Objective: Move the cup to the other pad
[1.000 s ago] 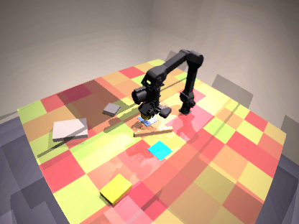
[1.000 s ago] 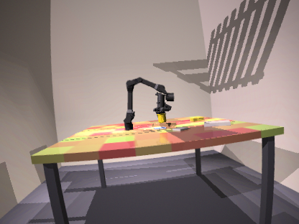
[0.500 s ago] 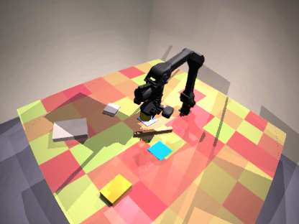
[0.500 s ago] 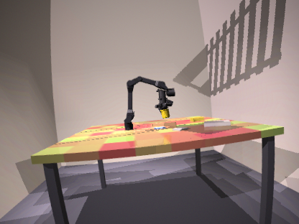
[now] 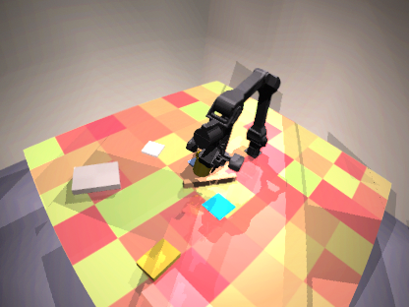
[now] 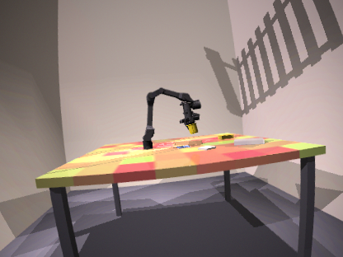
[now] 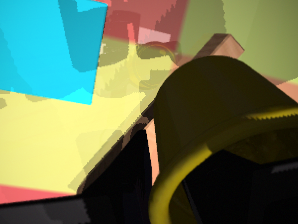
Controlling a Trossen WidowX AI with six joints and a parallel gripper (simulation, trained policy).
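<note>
Cup in the air, carry in hand

The gripper (image 5: 219,161) (image 6: 190,121) is clamped on the yellow cup (image 5: 201,169) (image 6: 192,128) (image 7: 210,100), held tilted above the tabletop (image 5: 147,207) (image 6: 173,168) (image 7: 45,145); I cannot make out any marbles. Just below lies the blue pad (image 5: 191,161) (image 6: 182,147), mostly hidden from above. A wooden bar (image 5: 208,182) (image 6: 195,142) (image 7: 220,47) lies between it and the cyan pad (image 5: 218,206) (image 7: 45,50), likely the goal. Next: cross high over the bar and level the cup before lowering. The yellow block (image 5: 158,259) (image 6: 226,136), white tile (image 5: 153,149) (image 6: 207,147) and grey box (image 5: 96,178) (image 6: 249,142) stand off that route.

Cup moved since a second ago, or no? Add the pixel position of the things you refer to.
Yes, up. In the exterior view, the cup (image 5: 202,167) (image 6: 193,128) (image 7: 200,95) overlapped the table (image 5: 147,202) (image 6: 247,158) (image 7: 45,137) a second ago; now wall shows between it and the table's far edge. It has also shifted slightly right in that view.
</note>
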